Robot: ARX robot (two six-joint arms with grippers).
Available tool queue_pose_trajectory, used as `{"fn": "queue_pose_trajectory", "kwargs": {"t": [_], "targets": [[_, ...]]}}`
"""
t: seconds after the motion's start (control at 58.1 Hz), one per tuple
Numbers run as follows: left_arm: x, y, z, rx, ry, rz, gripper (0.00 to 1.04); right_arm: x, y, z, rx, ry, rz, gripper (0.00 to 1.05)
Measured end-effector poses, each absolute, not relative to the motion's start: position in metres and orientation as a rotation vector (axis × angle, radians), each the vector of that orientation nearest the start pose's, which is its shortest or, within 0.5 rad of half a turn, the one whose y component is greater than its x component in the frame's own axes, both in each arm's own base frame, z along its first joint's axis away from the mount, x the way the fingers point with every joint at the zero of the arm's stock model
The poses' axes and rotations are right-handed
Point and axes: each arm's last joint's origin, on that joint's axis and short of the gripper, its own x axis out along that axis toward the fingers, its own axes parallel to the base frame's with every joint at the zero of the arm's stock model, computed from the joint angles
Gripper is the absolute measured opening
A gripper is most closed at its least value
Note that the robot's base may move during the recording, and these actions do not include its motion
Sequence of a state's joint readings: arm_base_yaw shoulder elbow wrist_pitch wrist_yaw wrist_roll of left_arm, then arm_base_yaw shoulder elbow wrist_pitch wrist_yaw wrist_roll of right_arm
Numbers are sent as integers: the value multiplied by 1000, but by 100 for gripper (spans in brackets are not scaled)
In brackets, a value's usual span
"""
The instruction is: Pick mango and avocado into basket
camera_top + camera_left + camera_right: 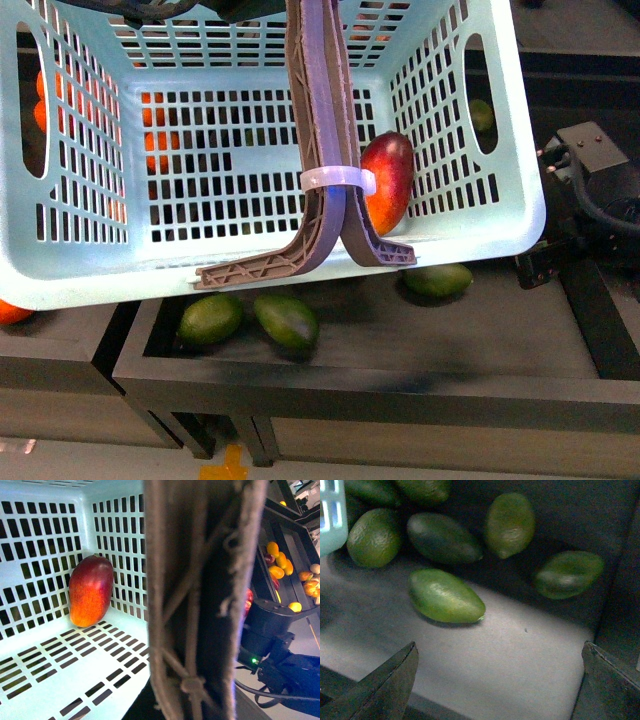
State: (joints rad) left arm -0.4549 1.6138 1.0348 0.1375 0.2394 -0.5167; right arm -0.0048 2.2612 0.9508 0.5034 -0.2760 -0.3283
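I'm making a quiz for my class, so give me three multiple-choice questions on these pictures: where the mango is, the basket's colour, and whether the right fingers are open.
1. Where is the mango? A on the floor; B in the basket; C under the basket.
2. What colour is the basket? A red; B black; C pale teal.
3. The right fingers are: A open, empty; B shut, empty; C shut on the mango.
Answers: B, it lies against the basket's wall; C, its slotted walls are pale teal; A, they stand wide apart above the avocados.
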Motion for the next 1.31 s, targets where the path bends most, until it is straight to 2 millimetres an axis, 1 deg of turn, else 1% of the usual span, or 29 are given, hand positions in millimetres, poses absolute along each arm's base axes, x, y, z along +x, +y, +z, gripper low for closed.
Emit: {"fn": "queue_pose_trajectory", "kwargs": {"t": [0.052, 0.31, 0.723, 0.947, 1.153, 1.308], "targets": [[317, -163, 242, -439, 612, -550, 6, 379, 9, 7, -206, 767, 437, 97], [317, -163, 242, -435, 611, -550, 6, 392, 16, -18, -256, 789, 537, 97], [317, -162, 242, -432, 609, -548, 6, 401, 28, -63, -300, 817, 601, 97], [316, -164, 242, -434, 614, -561, 6, 413, 32, -79, -298, 794, 587, 97], [316, -163, 242, -433, 612, -557, 6, 426, 34, -84, -275, 771, 575, 97], [317, -163, 242, -432, 610, -550, 6, 433, 38, -86, -254, 765, 595, 97]]}}
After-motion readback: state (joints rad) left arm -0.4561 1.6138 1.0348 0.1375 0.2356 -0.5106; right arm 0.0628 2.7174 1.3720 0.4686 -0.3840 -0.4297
